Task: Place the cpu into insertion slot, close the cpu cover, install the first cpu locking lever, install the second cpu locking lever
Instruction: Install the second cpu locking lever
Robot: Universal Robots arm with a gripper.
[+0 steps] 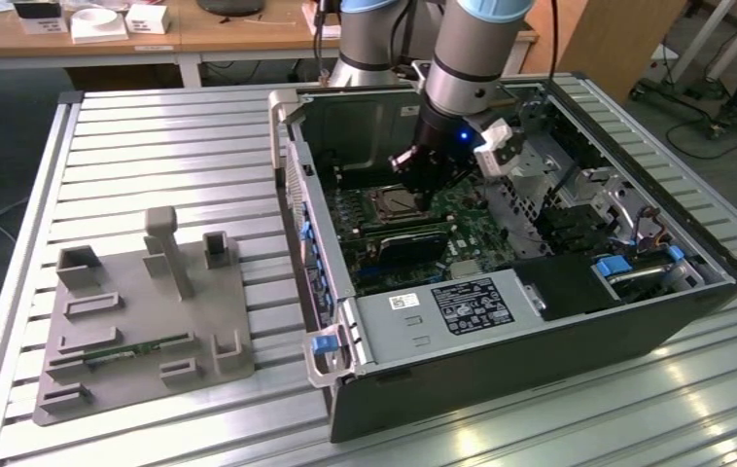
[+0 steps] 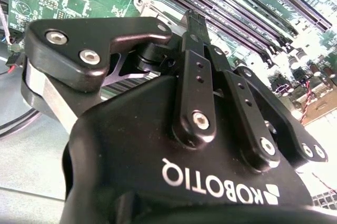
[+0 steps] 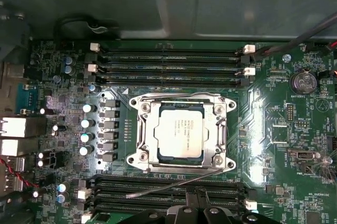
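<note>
The arm [image 1: 470, 58] is angled steeply down into the open computer case [image 1: 680, 233], wrist pointing almost straight down. The black gripper [image 1: 423, 167] is held low inside — fingers [image 2: 196, 39] are pressed together, nothing pinched between them.

So you've got the open computer case [image 1: 499, 292] on the slatted worktop [image 1: 161, 136], right of centre in the exterior view, with the fixture block [image 1: 142, 321] lower left of it on the same worktop. Inside the case, the insertion slot [image 3: 181, 133] sits mid-frame in the first wrist view, the cpu [image 3: 180, 132] in it and the cpu cover [image 3: 145, 134] down around it. Memory slots [image 3: 168, 63] run above and below it. A desk [image 1: 213, 29] runs along the exterior view's top left.
</note>
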